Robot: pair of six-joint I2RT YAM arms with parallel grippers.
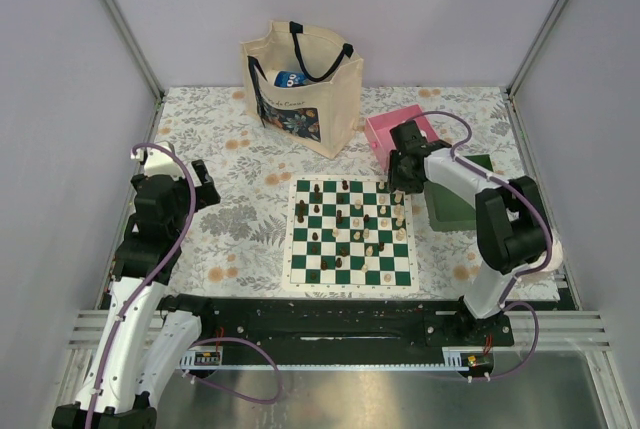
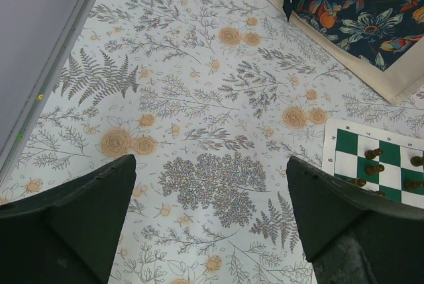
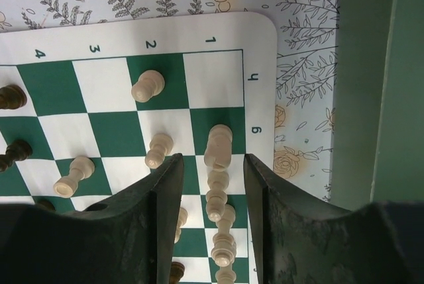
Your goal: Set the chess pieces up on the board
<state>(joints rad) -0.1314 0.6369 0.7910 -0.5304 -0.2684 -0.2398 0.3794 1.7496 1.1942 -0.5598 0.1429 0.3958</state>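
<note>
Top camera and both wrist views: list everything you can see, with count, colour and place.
Board: one, green and white, middle of the table.
Chess pieces: many, cream and dark, scattered on the board.
Tote bag: one, cream with floral print, behind the board.
Pink tray: one, far right, partly hidden by the right arm.
Green tray: one, dark green, right of the board.
Tablecloth: one, pale floral, covering the table.
Left arm: white and black, jaws open over the cloth.
Right arm: white and black, jaws open around cream pieces at the board's right edge.
</note>
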